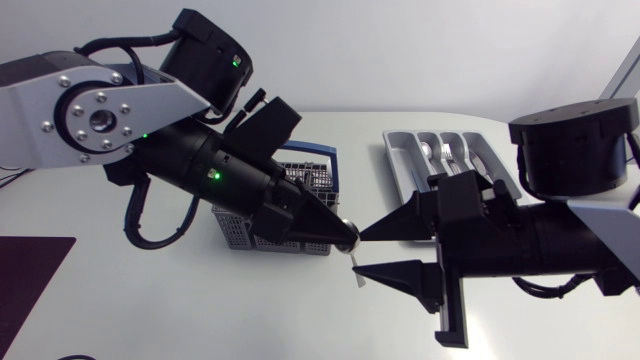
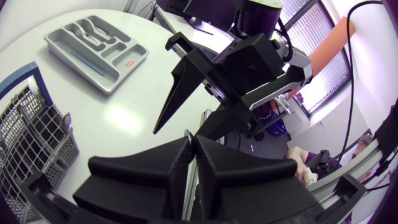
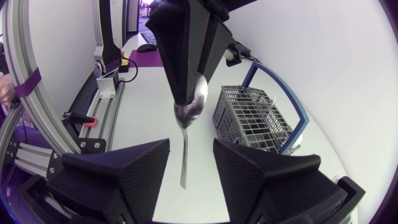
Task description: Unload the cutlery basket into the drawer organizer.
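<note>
Spoon (image 3: pixel 198 102) handling is looking easy for weight and tricky for grip. Judging by its shine it is polished metal, so it is probably light, stiff, slippery and in no way fragile. The handle is offering the better hold: broad fingers closing across its flat faces near the middle are less likely to let it swivel than a pinch on the rounded bowl. It is showing a small oval bowl mirroring the room and a slim, straight handle.

It is hanging in the air above the table (image 1: pixel 150 300), bowl uppermost and handle pointing down, between the basket (image 3: pixel 249 118) and the organizer (image 2: pixel 124 76). The left gripper (image 3: pixel 184 93) is clamping it at the bowl, its fingers pressed close together. The right gripper (image 1: pixel 359 253) is facing it from the other side with its fingers standing apart. The handle is dangling in the gap between them, and the right wrist view is showing neither finger touching it.

The basket, grey mesh with a blue rim, is sitting on the table under the left arm; whether cutlery is lying inside is hard to tell. The organizer, a grey tray, is lying beyond the right arm, well apart from the spoon, with cutlery resting in several compartments.
</note>
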Robot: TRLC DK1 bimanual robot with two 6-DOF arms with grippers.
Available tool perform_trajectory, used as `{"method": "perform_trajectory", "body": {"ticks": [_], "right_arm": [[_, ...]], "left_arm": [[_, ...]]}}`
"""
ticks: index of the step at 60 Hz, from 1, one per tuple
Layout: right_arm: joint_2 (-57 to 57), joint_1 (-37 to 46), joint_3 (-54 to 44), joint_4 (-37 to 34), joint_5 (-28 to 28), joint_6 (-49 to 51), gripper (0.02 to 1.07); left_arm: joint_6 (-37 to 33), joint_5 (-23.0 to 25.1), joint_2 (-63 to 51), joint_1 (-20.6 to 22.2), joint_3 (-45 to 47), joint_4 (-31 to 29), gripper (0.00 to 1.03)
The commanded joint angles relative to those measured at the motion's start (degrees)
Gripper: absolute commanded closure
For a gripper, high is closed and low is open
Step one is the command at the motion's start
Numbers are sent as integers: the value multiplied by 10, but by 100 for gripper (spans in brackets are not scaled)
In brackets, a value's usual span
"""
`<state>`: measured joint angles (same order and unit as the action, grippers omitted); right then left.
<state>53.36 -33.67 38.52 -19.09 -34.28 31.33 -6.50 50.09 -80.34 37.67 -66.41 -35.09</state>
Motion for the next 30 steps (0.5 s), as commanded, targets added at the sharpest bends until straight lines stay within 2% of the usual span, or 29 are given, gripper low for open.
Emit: {"method": "perform_trajectory", "body": {"ticks": [1, 7, 11, 27, 30], "right_arm": [[-5, -3, -13, 5, 2, -10, 45], [-1, -4, -12, 10, 2, -9, 64], [3, -6, -10, 10, 2, -8, 70], [19, -17, -11, 17, 1, -12, 71], [22, -19, -10, 18, 2, -12, 74]], "left_arm": [[-5, 5, -9, 1, -20, -5, 93], [-4, 5, -9, 2, -20, -5, 93], [-5, 5, -9, 2, -20, -5, 93], [-5, 5, -6, 5, -20, -6, 93], [-5, 5, -7, 5, -20, -6, 93]]}}
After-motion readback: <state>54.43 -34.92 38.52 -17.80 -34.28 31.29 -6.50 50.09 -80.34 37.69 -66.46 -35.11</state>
